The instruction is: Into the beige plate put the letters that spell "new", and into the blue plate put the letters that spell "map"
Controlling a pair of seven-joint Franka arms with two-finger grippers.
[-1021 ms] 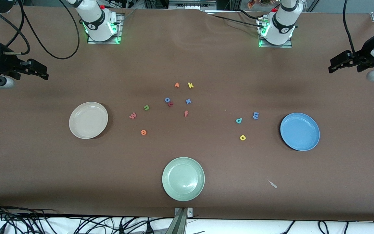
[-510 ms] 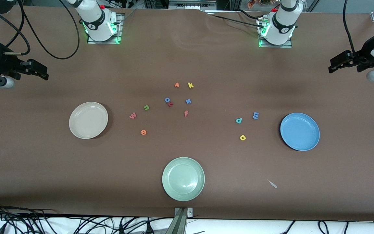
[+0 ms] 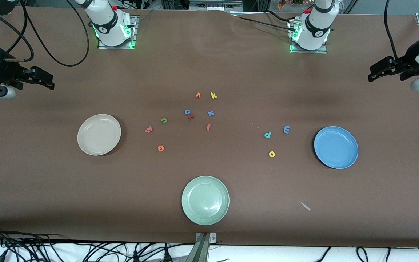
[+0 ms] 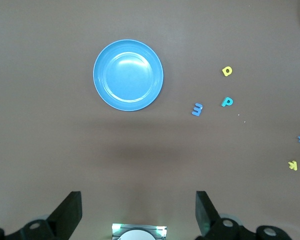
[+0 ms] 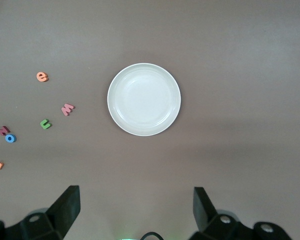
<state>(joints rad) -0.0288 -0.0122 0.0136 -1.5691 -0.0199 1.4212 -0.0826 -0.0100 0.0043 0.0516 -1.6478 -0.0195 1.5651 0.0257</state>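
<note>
The beige plate (image 3: 99, 134) lies toward the right arm's end of the table. Beside it are the green n (image 3: 164, 120), salmon w (image 3: 148, 129) and orange e (image 3: 160, 147). The blue plate (image 3: 336, 147) lies toward the left arm's end, and the blue m (image 3: 286, 129), teal p (image 3: 267, 135) and yellow a (image 3: 272, 154) lie beside it. Both plates are empty. My right gripper (image 5: 135, 206) hangs open high over its end of the table and holds nothing. My left gripper (image 4: 138, 211) is likewise open and empty over its own end. Both arms wait.
A pale green plate (image 3: 205, 200) sits near the front edge, mid-table. Spare letters cluster mid-table: orange v (image 3: 198, 95), yellow k (image 3: 213, 95), blue o (image 3: 187, 111) touching a red letter (image 3: 191, 116), blue x (image 3: 211, 113), pink f (image 3: 208, 127). A small scrap (image 3: 306, 206) lies nearer the front camera than the blue plate.
</note>
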